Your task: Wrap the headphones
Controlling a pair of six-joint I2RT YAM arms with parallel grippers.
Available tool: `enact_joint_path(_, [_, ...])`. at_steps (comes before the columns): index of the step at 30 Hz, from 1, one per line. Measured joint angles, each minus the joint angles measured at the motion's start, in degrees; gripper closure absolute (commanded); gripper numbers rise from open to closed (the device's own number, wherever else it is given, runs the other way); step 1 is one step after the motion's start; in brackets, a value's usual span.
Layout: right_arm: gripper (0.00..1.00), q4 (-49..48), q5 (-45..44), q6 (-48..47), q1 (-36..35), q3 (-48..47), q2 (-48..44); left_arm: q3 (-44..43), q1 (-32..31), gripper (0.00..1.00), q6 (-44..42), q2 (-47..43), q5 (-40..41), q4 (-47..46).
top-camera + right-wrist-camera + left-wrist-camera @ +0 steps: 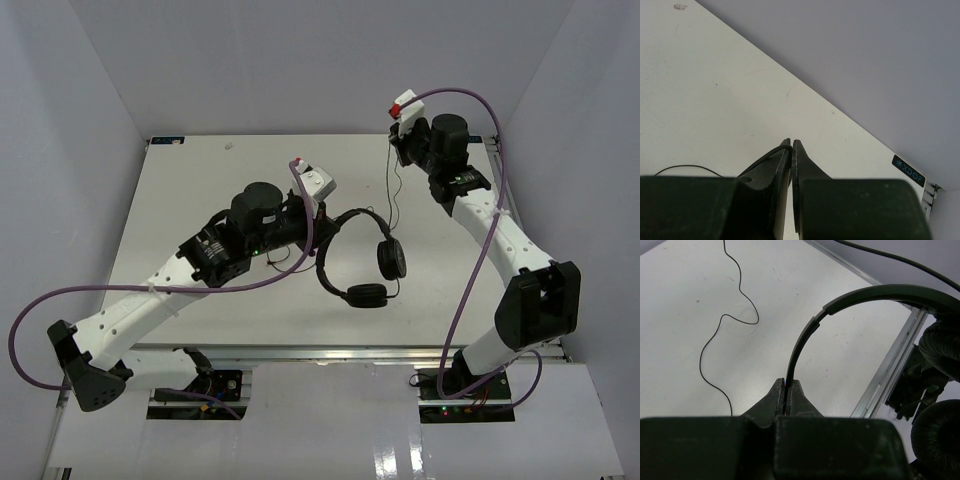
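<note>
Seen from overhead, a white counter (200,180) fills the middle of the frame, with two white and black robot arms reaching in from the bottom edge. Black over-ear headphones (365,294) sit just right of centre, with both padded earcups low in the arch and close together. The earcups hang in the air, clear of the counter.

The left claw (788,390) is closed tight on the thin headband (865,292), pinching one side of the arch between its tips. In its wrist view the band curves up and away to the upper right.

The right claw (791,145) is at the upper right of the overhead frame, near the counter's far edge. It is also closed, with the thin black cord (701,360) nipped between its tips. From there the cord runs down toward the earcups, and a loose stretch snakes over the counter.
</note>
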State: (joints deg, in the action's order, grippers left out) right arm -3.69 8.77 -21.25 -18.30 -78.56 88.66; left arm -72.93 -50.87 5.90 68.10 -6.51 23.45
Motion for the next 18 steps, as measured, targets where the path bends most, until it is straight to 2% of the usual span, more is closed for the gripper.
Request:
enact_joint_path(9, [0.92, -0.78, 4.61, 5.13, 3.18, 3.44, 0.14, -3.68, 0.02, 1.0, 0.99, -0.31, 4.0, 2.45])
enact_joint_path(18, [0.92, -6.35, 23.83, 16.96, 3.49, 8.97, 2.3, -8.56, 0.02, 1.0, 4.57, 1.13, 4.41, -2.02])
